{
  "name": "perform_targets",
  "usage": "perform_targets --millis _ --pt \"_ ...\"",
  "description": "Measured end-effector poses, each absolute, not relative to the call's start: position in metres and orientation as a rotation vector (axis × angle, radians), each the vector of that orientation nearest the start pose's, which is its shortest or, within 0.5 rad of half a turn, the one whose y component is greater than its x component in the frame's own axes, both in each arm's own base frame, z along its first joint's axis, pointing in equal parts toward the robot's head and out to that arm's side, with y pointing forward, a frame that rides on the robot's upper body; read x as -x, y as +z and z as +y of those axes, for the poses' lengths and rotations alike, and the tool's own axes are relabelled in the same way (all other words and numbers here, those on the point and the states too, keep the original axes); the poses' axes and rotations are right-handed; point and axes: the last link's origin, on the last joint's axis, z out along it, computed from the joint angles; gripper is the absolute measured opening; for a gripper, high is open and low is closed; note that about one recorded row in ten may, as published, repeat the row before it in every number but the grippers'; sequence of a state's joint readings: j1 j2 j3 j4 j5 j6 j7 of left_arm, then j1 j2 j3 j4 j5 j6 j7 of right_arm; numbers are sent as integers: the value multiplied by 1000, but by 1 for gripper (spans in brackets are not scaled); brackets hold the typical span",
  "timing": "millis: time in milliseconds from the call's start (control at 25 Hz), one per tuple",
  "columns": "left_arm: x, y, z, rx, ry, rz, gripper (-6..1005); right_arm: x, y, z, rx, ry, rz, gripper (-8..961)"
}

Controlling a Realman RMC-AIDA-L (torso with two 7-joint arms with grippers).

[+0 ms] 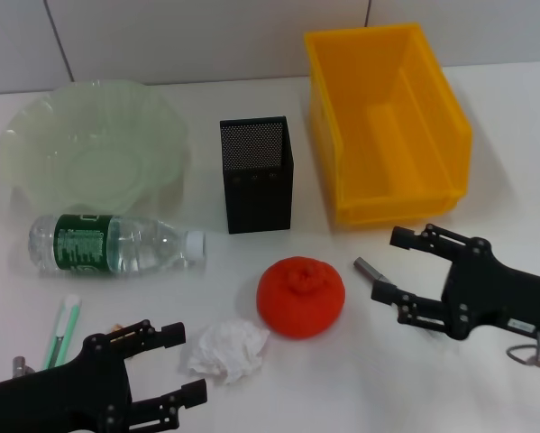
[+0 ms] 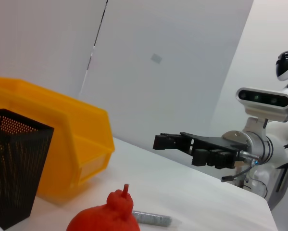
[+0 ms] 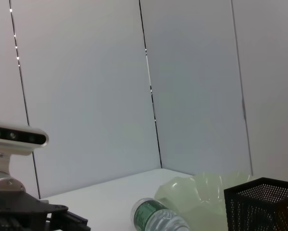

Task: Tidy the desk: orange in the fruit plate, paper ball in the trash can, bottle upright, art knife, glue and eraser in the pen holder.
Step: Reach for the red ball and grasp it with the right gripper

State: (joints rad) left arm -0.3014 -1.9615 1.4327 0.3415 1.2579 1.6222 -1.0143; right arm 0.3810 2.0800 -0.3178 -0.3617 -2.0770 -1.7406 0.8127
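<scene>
Both tools gape empty, right tool (image 1: 394,267) just beside the orange (image 1: 301,296), left tool (image 1: 181,363) by the paper ball (image 1: 226,350); I fear nudging the orange rolling across the bench (image 1: 486,397).

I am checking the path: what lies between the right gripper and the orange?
In the head view, a small grey stick lies on the table between the right gripper, jaws open, and the orange.

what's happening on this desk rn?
Nothing is held yet. The left end effector hovers open near the crumpled white paper ball; the right end effector is open beside the orange. The clear plastic bottle lies on its side. The black mesh pen holder stands by the yellow bin.
</scene>
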Motion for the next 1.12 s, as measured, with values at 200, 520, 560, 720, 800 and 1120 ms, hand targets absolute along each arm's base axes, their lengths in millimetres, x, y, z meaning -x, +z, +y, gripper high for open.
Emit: perform_targets --millis 200,520,560,720,800,1120 --pt "298 -33 232 2769 -1011 -608 778 -307 -12 254 2503 966 388 764" --pt "280 -30 250 2759 -1055 -535 777 -313 -4 246 2555 934 379 764" --pt "280 -30 250 2759 -1055 -535 777 -313 -5 245 2568 929 378 763" --pt "260 -33 264 2788 -1074 -470 777 -316 -6 236 2607 928 417 754" --pt "258 -34 266 2796 -1071 -456 776 -317 -4 235 2605 930 420 748" --pt "249 -43 270 2831 -1043 -415 775 -318 -4 237 2549 935 432 723"
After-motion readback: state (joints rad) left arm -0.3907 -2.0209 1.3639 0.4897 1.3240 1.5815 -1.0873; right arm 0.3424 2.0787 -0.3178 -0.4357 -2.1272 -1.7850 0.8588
